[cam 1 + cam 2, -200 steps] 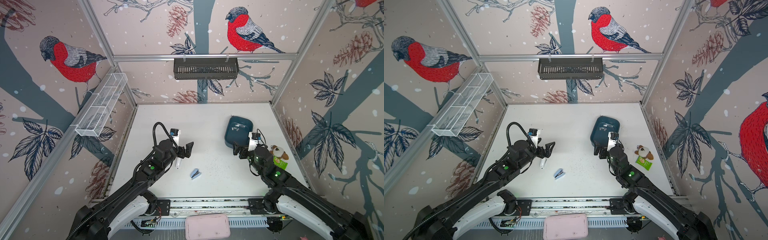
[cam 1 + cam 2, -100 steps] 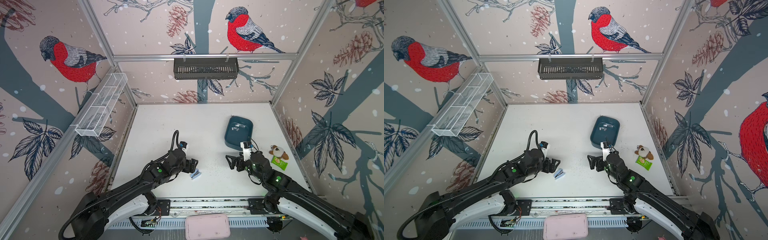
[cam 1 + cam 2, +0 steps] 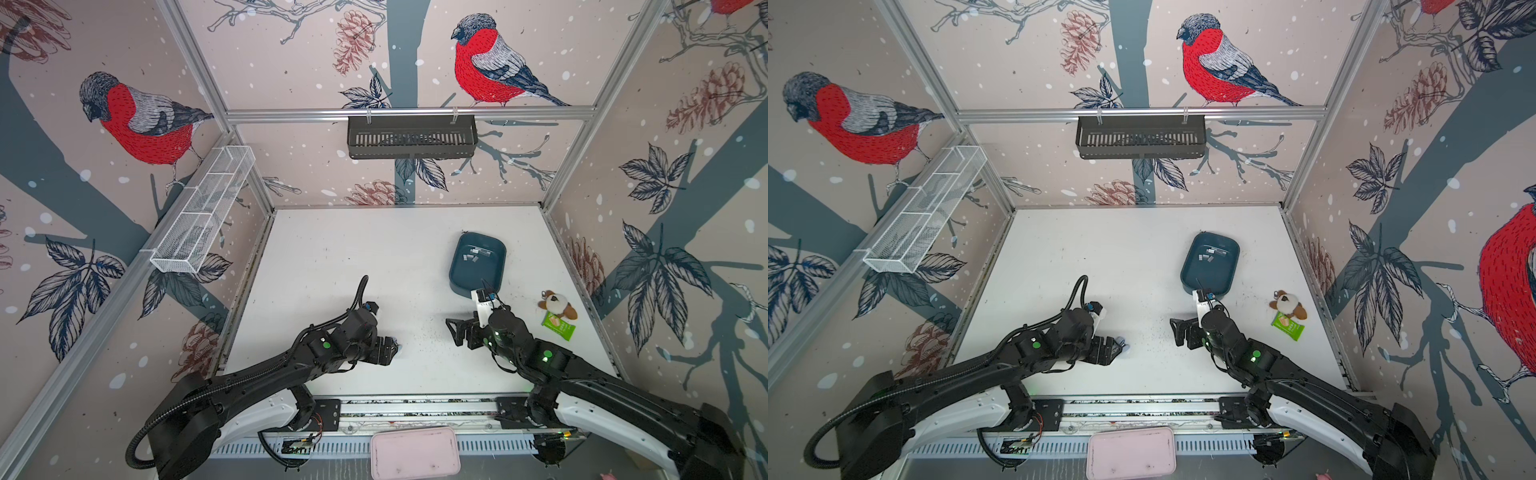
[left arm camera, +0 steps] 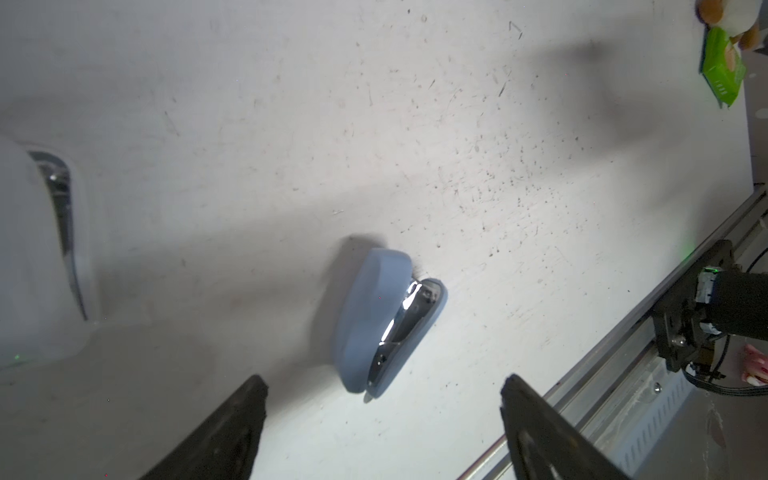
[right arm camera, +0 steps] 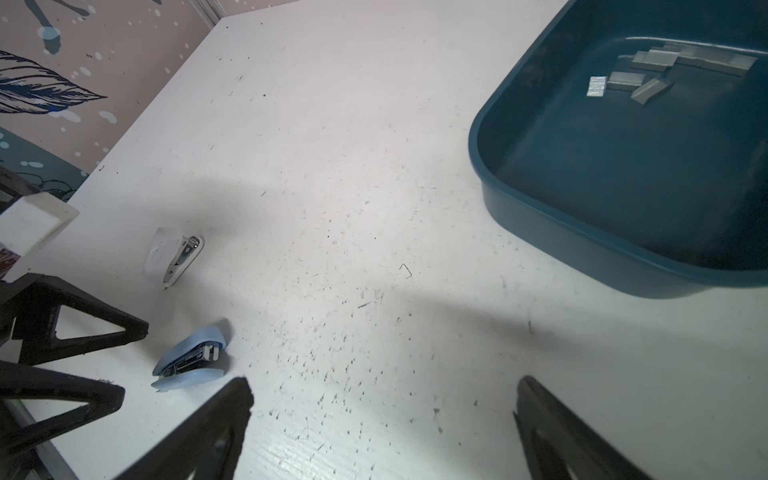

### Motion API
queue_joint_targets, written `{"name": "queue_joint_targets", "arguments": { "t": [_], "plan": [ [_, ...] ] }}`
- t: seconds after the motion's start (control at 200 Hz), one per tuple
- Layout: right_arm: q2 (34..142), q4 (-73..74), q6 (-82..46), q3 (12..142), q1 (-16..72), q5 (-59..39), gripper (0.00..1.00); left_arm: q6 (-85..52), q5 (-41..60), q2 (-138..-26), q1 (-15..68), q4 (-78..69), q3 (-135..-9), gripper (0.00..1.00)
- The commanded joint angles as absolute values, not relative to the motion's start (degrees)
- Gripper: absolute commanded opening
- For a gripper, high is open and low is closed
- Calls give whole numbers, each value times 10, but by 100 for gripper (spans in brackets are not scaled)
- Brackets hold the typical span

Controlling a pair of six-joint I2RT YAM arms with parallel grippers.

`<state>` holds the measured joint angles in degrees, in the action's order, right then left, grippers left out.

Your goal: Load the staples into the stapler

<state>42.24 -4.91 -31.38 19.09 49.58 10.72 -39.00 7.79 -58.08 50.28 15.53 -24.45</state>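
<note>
- The stapler [image 4: 386, 324], a blue one, lies on the table [image 3: 353, 257], near and a little left of the middle. It seems to rest on its side, with the metal part showing between the blue shells.
- A white stapler [image 5: 172, 257] lies beside it, not touching it.
- The left gripper [image 5: 135, 360] is low over the table, jaws wide apart and holding nothing. The stapler is just in front of its fingers, apart from them.
- The right gripper [image 5: 384, 386] hangs wide open and empty over the middle of the table, between the stapler and the tray [image 3: 476, 278].
- The staples [image 5: 648, 70], some short grey strips, lie in the far part of the tray, at the far right.
- The step in hand, as I judge it, is reaching for the stapler; no loading is begun.
- Next, the left gripper needs to go forward and close across the body, so that the stapler can be held and opened. The right one must then go to the tray for one strip.
</note>
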Motion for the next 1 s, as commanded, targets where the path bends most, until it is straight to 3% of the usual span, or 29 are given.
{"name": "queue_joint_targets", "arguments": {
  "t": [0.0, 0.59, 0.996],
  "plan": [
    [423, -38, -322, 191, 497, 133, 100, -401, 97, -588, 512, 145, -239, 90],
    [420, -44, -342, 188, 498, 171, 100, -422, 179, -653, 552, 55, -234, 85],
    [421, -35, -345, 185, 497, 174, 100, -413, 184, -687, 555, 9, -254, 85]
  ]
}}
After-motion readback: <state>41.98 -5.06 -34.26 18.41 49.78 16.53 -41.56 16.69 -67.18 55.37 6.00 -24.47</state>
